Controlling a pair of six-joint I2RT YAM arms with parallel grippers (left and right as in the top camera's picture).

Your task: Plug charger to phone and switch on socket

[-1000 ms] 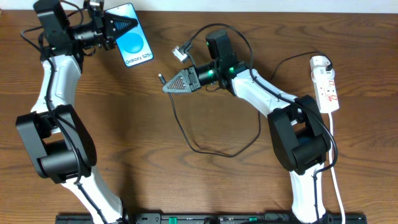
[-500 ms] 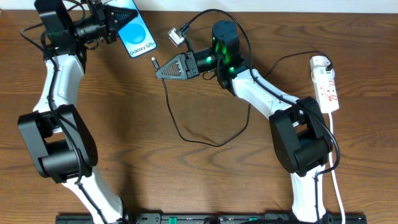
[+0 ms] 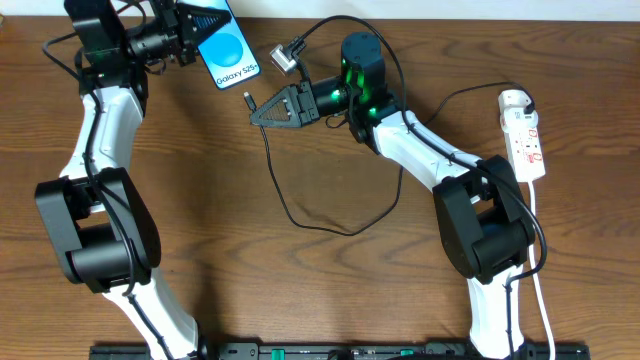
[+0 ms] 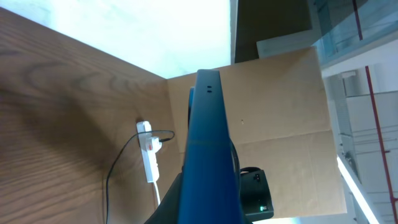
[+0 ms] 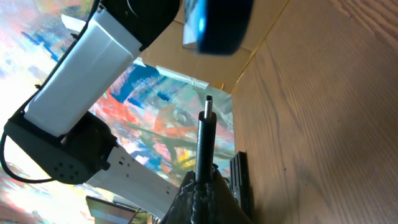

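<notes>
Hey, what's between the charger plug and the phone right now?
Nothing: overhead, only bare table shows between the charger plug in the right gripper and the phone.

- Brown wooden desk (image 3: 250, 290), grain showing.
- Tan cardboard panel (image 4: 280, 106) stands at its far edge.
- Bright white patch (image 4: 155, 31) above, perhaps a wall.
- Colourful painted backdrop (image 5: 155, 106) beyond.

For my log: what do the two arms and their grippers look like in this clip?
The left arm and the right arm both have white shell links joined by bulky black joints, with thin black cables running by them. The left gripper and right gripper are black and triangular. A green light glows near the right wrist.
</notes>
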